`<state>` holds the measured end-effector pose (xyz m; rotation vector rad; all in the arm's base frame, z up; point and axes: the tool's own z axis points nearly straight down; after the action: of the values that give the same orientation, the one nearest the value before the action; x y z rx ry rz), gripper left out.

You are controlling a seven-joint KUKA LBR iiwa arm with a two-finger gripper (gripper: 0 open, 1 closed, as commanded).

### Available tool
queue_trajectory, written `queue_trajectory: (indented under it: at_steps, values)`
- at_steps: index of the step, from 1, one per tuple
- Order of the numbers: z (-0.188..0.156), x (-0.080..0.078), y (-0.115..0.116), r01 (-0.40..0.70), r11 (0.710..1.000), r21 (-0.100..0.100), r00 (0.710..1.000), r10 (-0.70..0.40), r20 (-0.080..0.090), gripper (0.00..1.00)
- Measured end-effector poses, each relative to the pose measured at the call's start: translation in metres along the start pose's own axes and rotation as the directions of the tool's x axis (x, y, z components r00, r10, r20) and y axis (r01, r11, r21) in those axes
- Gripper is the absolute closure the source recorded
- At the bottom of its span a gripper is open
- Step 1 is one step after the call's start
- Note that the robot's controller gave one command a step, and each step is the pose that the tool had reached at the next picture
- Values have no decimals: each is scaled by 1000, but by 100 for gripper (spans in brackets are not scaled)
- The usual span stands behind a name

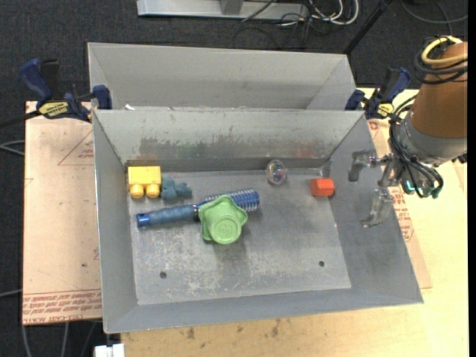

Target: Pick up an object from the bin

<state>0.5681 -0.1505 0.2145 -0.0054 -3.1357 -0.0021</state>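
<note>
Covering part of blue brush point(165, 216): green lid point(222, 222).

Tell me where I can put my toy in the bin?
The bin's front floor, below the brush and green cap, is bare. So is the patch between cap and orange block. The back left, by the yellow block, is crowded.

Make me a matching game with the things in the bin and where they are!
Things:
1. yellow block
2. green knobbly lid
3. orange cube
4. clear ball

Places:
A. against the back wall, near the middle
B. back left corner of the floor
C. lying over the blue brush
D. on the right, nearest the gripper

Pairs: 1-B, 2-C, 3-D, 4-A
</note>
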Motion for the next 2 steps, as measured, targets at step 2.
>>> queue_trajectory:
  at_steps: [2]
  values:
    - [112,-86,-2,-95,995,0,995,95,13,0]
